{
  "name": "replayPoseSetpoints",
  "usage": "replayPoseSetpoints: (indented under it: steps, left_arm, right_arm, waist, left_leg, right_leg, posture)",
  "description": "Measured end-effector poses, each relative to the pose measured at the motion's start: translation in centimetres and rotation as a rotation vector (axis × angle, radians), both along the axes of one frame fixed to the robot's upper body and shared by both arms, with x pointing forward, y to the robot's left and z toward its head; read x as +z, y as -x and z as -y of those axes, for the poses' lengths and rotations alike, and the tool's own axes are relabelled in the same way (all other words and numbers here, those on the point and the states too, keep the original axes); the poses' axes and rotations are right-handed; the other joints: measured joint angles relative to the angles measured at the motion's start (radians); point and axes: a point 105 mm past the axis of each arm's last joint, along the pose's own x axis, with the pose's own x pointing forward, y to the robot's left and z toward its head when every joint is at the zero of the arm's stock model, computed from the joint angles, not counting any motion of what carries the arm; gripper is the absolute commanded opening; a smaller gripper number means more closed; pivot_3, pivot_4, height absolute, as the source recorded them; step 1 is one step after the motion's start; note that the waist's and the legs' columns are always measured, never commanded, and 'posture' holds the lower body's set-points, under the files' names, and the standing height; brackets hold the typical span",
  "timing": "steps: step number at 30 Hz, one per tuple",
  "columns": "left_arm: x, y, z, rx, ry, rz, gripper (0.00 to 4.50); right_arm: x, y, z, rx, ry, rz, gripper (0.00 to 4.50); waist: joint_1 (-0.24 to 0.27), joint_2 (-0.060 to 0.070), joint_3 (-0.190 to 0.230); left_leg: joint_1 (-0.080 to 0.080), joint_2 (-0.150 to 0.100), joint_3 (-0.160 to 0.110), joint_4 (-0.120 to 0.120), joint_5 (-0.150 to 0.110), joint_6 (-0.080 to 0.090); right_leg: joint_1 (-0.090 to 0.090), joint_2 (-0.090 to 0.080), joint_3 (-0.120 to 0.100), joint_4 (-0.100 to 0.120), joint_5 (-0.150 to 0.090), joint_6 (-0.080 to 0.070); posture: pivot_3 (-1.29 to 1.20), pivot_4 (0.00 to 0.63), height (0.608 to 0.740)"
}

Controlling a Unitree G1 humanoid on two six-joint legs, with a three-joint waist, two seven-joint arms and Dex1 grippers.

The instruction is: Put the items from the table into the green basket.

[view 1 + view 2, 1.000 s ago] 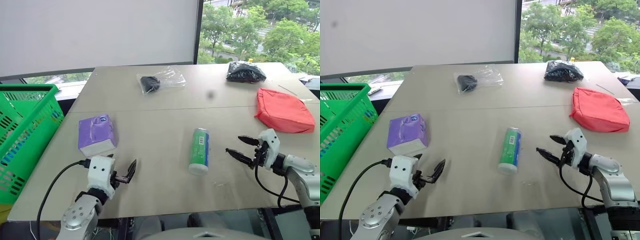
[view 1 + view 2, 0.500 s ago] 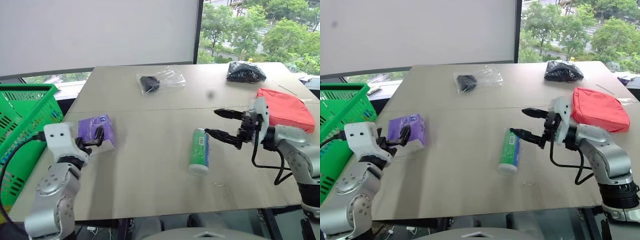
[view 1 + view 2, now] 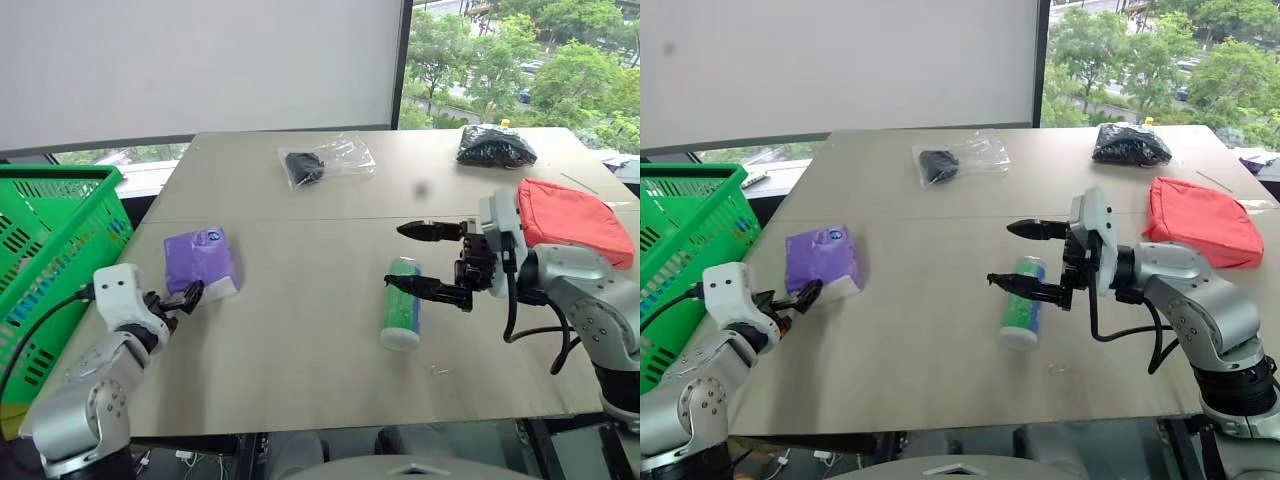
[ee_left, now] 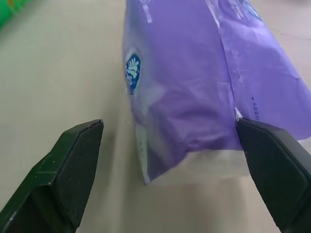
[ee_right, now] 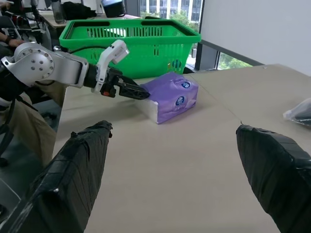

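Altogether five items lie on one table [image 3: 300, 330], both end effectors gaping wide and empty.

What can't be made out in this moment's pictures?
- Basket: head views cut it off at the picture edge, and its inside is hidden by its own wall.
- Tissue pack: left wrist view cuts off its top; contact with the left gripper can't be judged.
- Clear bag: black contents too small to identify.
- Bottle: label too small to read; right gripper partly covers it.
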Motion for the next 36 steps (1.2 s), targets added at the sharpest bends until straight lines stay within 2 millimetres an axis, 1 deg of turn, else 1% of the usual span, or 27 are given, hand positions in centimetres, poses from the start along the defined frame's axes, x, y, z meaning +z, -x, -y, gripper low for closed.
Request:
replayPoseSetpoints:
  steps: [2,3,4,6,7,8,9,11,12,14,17,18,19,21,23,25,26,27,28,29,31,32,33,34,35,36]
  left_arm:
    - [-0.3,-0.4,0.2,0.015,0.060,0.007,3.95]
    - [-0.4,-0.4,0.4,0.019,0.087,0.012,3.81]
    - [-0.4,-0.5,0.5,0.019,0.096,0.015,3.25]
    - [-0.3,-0.6,0.6,0.016,0.116,0.019,2.34]
    - [-0.4,-0.5,0.6,0.022,0.116,0.018,1.99]
    - [-0.4,-0.5,0.5,0.027,0.117,0.016,1.44]
    - [-0.4,-0.5,0.4,0.032,0.122,0.016,1.00]
    - [-0.5,-0.6,0.3,0.041,0.128,0.018,0.26]
    - [-0.5,-0.6,0.3,0.042,0.128,0.018,0.02]
    - [-0.4,-0.6,0.1,0.052,0.120,0.029,0.00]
    - [0.1,-1.3,0.0,0.058,0.074,0.075,0.00]
    - [0.7,-1.7,-0.1,0.060,0.042,0.108,0.00]
    - [1.8,-2.3,-0.4,0.063,-0.020,0.155,0.00]
    - [5.7,-3.6,-1.2,0.061,-0.169,0.278,0.00]
    - [10.7,-4.4,-2.5,0.104,-0.337,0.403,0.00]
    - [15.8,-4.2,-4.4,0.198,-0.503,0.499,0.00]
    - [18.2,-3.4,-5.8,0.268,-0.584,0.537,0.00]
    - [19.0,-2.9,-6.6,0.306,-0.617,0.545,0.00]
    - [19.5,-2.3,-7.7,0.344,-0.664,0.529,0.00]
    - [19.7,-1.6,-9.3,0.383,-0.742,0.464,0.00]
    - [19.2,-0.4,-12.1,0.456,-0.815,0.342,0.00]
    - [18.6,0.7,-13.8,0.519,-0.816,0.285,0.00]
    - [18.1,1.4,-14.8,0.561,-0.803,0.255,0.00]
    - [17.1,2.4,-16.2,0.607,-0.783,0.205,0.00]
    - [16.7,2.7,-16.6,0.619,-0.774,0.187,0.00]
    - [16.1,3.0,-17.1,0.627,-0.764,0.164,0.50]
  right_arm:
    - [0.1,0.2,-0.3,0.005,0.003,0.000,4.50]
    - [0.0,0.2,-0.5,0.008,0.004,-0.004,4.50]
    - [0.0,0.3,-0.5,0.009,0.004,-0.005,4.50]
    - [0.0,0.2,-0.6,0.005,0.003,-0.005,4.50]
    - [0.0,0.2,-0.6,0.002,0.003,-0.004,4.50]
    - [0.0,0.2,-0.5,0.000,0.003,-0.004,4.50]
    - [0.0,0.2,-0.6,-0.002,0.003,-0.004,4.50]
    - [0.0,0.2,-0.6,-0.002,0.004,-0.005,4.50]
    - [-0.1,0.2,-0.6,-0.001,0.004,-0.005,4.50]
    - [-0.1,0.2,-0.7,0.001,0.003,-0.005,4.50]
    - [-0.1,0.2,-0.7,0.000,0.003,-0.001,4.50]
    - [-0.1,0.2,-0.7,0.000,0.001,-0.001,4.50]
    - [0.0,0.1,-0.8,0.002,-0.007,-0.002,4.50]
    - [0.3,0.0,-1.0,0.010,-0.024,0.001,4.50]
    - [1.2,-0.2,-1.5,0.030,-0.055,0.011,4.50]
    - [2.3,-0.1,-2.1,0.061,-0.100,0.022,4.50]
    - [2.8,0.0,-2.4,0.076,-0.121,0.023,4.50]
    - [3.0,0.0,-2.5,0.081,-0.128,0.021,4.50]
    - [3.2,-0.1,-2.7,0.090,-0.144,0.013,4.50]
    - [3.6,-0.1,-2.9,0.106,-0.167,0.004,4.50]
    - [4.2,0.0,-3.2,0.132,-0.192,-0.002,4.50]
    - [4.5,0.2,-3.4,0.149,-0.208,-0.001,4.50]
    - [4.7,0.3,-3.5,0.158,-0.218,-0.002,4.50]
    - [4.8,0.4,-3.6,0.167,-0.231,-0.010,4.50]
    - [4.8,0.5,-3.6,0.169,-0.232,-0.013,4.50]
    - [4.8,0.5,-3.6,0.170,-0.233,-0.016,4.50]
  waist:
    - [0.000,0.001,-0.001]
    - [0.000,0.000,-0.001]
    - [0.000,0.000,-0.001]
    - [0.000,0.001,-0.001]
    - [-0.001,0.001,-0.001]
    - [-0.002,0.002,-0.002]
    - [-0.003,0.003,-0.002]
    - [-0.003,0.003,-0.002]
    - [-0.003,0.003,-0.003]
    - [-0.002,0.003,-0.002]
    - [-0.003,0.002,-0.002]
    - [-0.002,0.000,-0.001]
    - [-0.002,-0.003,0.001]
    - [-0.001,-0.009,0.004]
    - [-0.005,-0.010,0.005]
    - [-0.009,-0.010,0.005]
    - [-0.010,-0.009,0.005]
    - [-0.009,-0.008,0.005]
    - [-0.008,-0.007,0.005]
    - [-0.007,-0.007,0.005]
    - [-0.005,-0.007,0.005]
    - [-0.003,-0.007,0.005]
    - [-0.001,-0.007,0.005]
    - [0.001,-0.008,0.004]
    - [0.004,-0.008,0.004]
    - [0.009,-0.009,0.004]
  left_leg:
    - [0.000,0.000,0.000,0.000,0.000,0.000]
    - [0.000,0.000,0.000,0.000,0.000,0.000]
    - [0.000,0.000,0.000,0.000,0.000,0.000]
    - [0.000,0.000,0.000,0.000,0.000,0.000]
    - [0.001,0.000,0.000,0.000,0.000,0.000]
    - [0.001,0.000,0.000,0.000,0.000,0.000]
    - [0.001,0.000,0.000,0.000,0.000,0.000]
    - [0.001,0.000,0.000,0.000,0.000,0.000]
    - [0.001,0.000,0.000,0.000,0.000,0.000]
    - [0.001,0.000,0.000,0.000,0.000,0.000]
    - [0.000,0.000,0.000,0.000,0.000,0.000]
    - [0.000,0.000,0.000,0.000,0.000,0.000]
    - [0.000,-0.001,0.000,0.000,0.000,0.000]
    - [-0.001,0.000,0.000,0.000,0.000,0.000]
    - [-0.002,0.000,-0.001,0.000,0.000,0.000]
    - [-0.003,0.001,-0.001,-0.001,0.000,0.000]
    - [-0.003,0.001,0.000,-0.002,-0.001,0.000]
    - [-0.003,0.001,0.000,-0.002,-0.001,0.001]
    - [-0.002,0.001,0.000,-0.002,-0.001,0.001]
    - [-0.002,0.001,-0.001,-0.002,-0.001,0.001]
    - [-0.003,0.001,-0.002,-0.002,-0.002,0.001]
    - [-0.003,0.001,-0.003,-0.002,-0.002,0.001]
    - [-0.004,0.001,-0.003,-0.002,-0.002,0.001]
    - [-0.005,0.000,-0.005,-0.001,-0.002,0.001]
    - [-0.006,0.000,-0.006,0.000,-0.002,0.002]
    - [-0.008,-0.001,-0.010,0.001,-0.002,0.002]
  right_leg:
    - [0.000,0.000,0.000,0.000,0.000,0.000]
    - [0.000,0.000,0.000,0.000,0.000,0.000]
    - [0.000,0.000,0.000,0.000,0.000,0.000]
    - [0.000,0.000,0.000,0.000,0.000,0.000]
    - [0.000,0.000,0.000,0.000,0.000,0.000]
    - [0.000,0.000,0.000,0.000,0.000,0.000]
    - [0.000,0.000,0.000,0.000,0.000,0.000]
    - [0.000,0.000,0.000,0.000,0.000,0.000]
    - [0.000,0.000,0.000,0.000,0.000,0.000]
    - [0.000,0.000,0.000,0.000,0.000,0.000]
    - [0.001,0.000,0.000,0.000,0.000,0.000]
    - [0.000,0.000,0.000,0.000,0.000,0.000]
    - [0.000,0.001,-0.001,0.000,0.000,0.000]
    - [0.000,0.002,-0.003,0.000,0.001,-0.002]
    - [-0.001,0.002,-0.002,0.000,0.002,-0.004]
    - [-0.003,0.002,0.000,0.000,0.003,-0.004]
    - [-0.003,0.001,0.001,0.000,0.003,-0.004]
    - [-0.003,0.000,0.001,-0.001,0.003,-0.004]
    - [-0.004,-0.001,0.000,0.000,0.002,-0.004]
    - [-0.007,-0.001,0.000,0.000,0.003,-0.004]
    - [-0.009,-0.003,-0.002,0.000,0.003,-0.004]
    - [-0.009,-0.004,-0.004,0.000,0.003,-0.004]
    - [-0.009,-0.005,-0.005,-0.001,0.003,-0.004]
    - [-0.009,-0.006,-0.007,-0.001,0.003,-0.004]
    - [-0.009,-0.008,-0.010,-0.001,0.003,-0.004]
    - [-0.009,-0.010,-0.013,-0.002,0.003,-0.004]
  posture:
    - [-0.01,0.000,0.740]
    - [-0.02,0.000,0.740]
    - [-0.02,0.000,0.740]
    - [-0.02,0.000,0.740]
    - [-0.02,0.000,0.740]
    - [-0.02,0.000,0.740]
    - [-0.02,0.000,0.740]
    - [-0.02,0.000,0.740]
    - [-0.02,0.000,0.740]
    - [-0.01,0.000,0.740]
    - [0.00,0.000,0.740]
    - [0.00,0.000,0.740]
    - [0.01,0.000,0.740]
    - [0.02,0.000,0.740]
    - [0.02,0.000,0.740]
    - [0.04,0.000,0.740]
    - [0.04,0.000,0.740]
    - [0.04,0.000,0.740]
    - [0.05,0.000,0.740]
    - [0.05,0.000,0.740]
    - [0.04,0.000,0.740]
    - [0.04,0.000,0.740]
    - [0.04,0.000,0.740]
    - [0.04,0.000,0.740]
    - [0.04,0.000,0.740]
    - [0.04,0.000,0.740]
